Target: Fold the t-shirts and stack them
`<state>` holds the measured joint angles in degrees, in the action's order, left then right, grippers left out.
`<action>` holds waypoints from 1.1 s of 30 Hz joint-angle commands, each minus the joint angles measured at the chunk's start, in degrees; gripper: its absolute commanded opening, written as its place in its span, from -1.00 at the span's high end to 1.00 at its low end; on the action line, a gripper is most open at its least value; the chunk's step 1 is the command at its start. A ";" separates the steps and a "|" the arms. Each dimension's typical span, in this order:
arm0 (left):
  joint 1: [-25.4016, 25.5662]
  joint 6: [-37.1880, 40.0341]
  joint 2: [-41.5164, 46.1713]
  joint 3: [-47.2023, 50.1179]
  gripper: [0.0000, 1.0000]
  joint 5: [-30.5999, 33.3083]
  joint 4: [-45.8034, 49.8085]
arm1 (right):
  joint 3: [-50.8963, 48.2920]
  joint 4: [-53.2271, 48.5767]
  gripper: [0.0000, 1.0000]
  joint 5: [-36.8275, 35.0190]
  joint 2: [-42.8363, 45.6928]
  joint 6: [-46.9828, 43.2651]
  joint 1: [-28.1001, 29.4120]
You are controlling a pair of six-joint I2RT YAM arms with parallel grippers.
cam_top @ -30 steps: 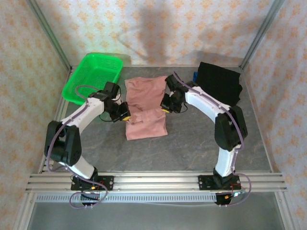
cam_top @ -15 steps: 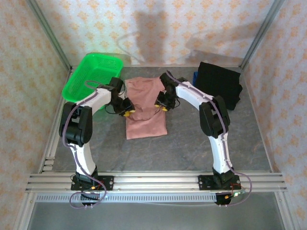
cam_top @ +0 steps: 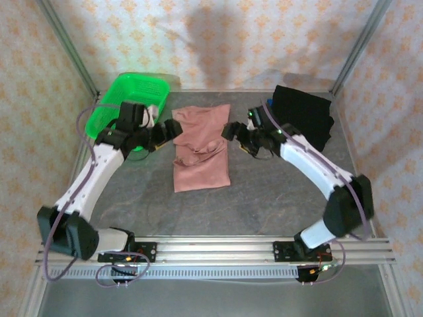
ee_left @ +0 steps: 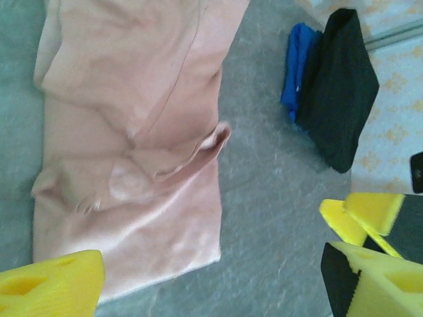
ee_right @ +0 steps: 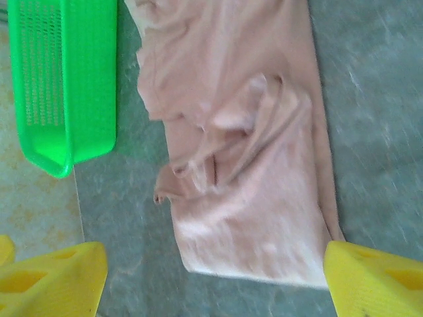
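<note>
The dusty-pink t-shirt [cam_top: 201,150] lies on the table as a long strip, rumpled where its sides are folded in at the middle. In the left wrist view the pink t-shirt [ee_left: 125,139] has its lower corner between my fingers. My left gripper [cam_top: 170,132] hovers open at its left edge, my right gripper [cam_top: 232,132] open at its right edge. Neither holds cloth: left gripper [ee_left: 211,290], right gripper [ee_right: 215,284] over the pink t-shirt [ee_right: 244,165]. The black folded t-shirt [cam_top: 303,115] rests at the back right, also the black t-shirt [ee_left: 337,86].
A bright green mesh basket [cam_top: 129,102] stands at the back left, close behind my left arm; its corner, the basket [ee_right: 66,79], lies left of the shirt. A blue cloth [ee_left: 297,66] peeks from beside the black shirt. Grey table [cam_top: 264,198] stretches toward the front.
Both grippers were over the pink shirt's middle, pushing its sides inward; they have let go and risen. The shirt lies about as wide as before and rumpled.
</note>
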<state>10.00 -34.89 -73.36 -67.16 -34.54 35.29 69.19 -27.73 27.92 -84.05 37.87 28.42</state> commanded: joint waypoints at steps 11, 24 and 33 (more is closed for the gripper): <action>-0.26 -4.81 13.26 28.41 -0.72 -1.49 -0.68 | -23.93 14.75 -0.71 -1.49 5.52 8.88 6.74; -0.17 -5.02 4.28 28.98 0.05 -1.73 -6.35 | -23.09 19.87 -0.44 -1.96 -1.65 12.11 9.34; 1.57 -4.46 -11.61 18.33 0.68 -2.19 -9.39 | -17.91 21.84 -0.10 -2.46 -6.42 13.46 13.06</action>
<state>10.48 -40.38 -80.75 -45.08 -36.03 28.36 48.01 -8.62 26.81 -88.64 50.63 39.99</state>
